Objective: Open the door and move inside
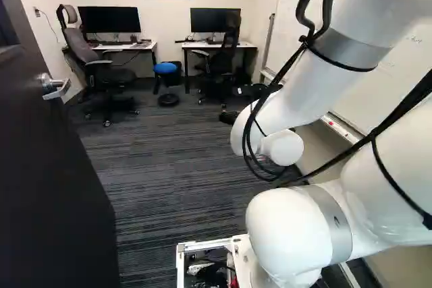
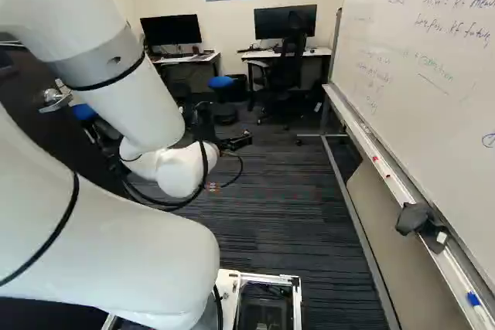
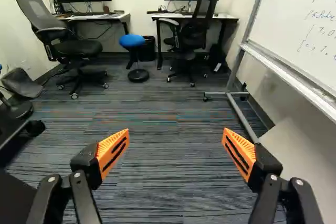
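Dark striped carpet (image 3: 157,182) runs through the room, with a large whiteboard (image 2: 433,59) on a wheeled frame along its right side, bearing handwriting. The dark door (image 1: 47,180) stands open at the left of the left base view, the room showing beyond its edge. The white arm (image 1: 297,234) rises at the right of that view, bent, with black cables strapped along it.

Against the far wall are two desks, the left one (image 3: 100,16) and the right one (image 3: 228,18), each carrying a dark monitor. A grey mesh-backed chair (image 3: 44,19) stands by the left desk and a black chair (image 3: 194,38) at the right one. Between them are a blue-topped stool (image 3: 131,41) and, just beside it, a black bin (image 3: 147,50).

The fingers (image 2: 238,143) are spread wide, their orange pads (image 3: 114,150) apart with only carpet visible between them; they grasp nothing. The door's silvery lever handle (image 1: 55,87) is on the door's face toward the arm, well apart from the fingers. A dark cloth (image 2: 421,220) hangs over the whiteboard's ledge (image 2: 402,191), which also holds red markers (image 2: 376,158) and, nearest the camera, a blue one (image 2: 473,299).
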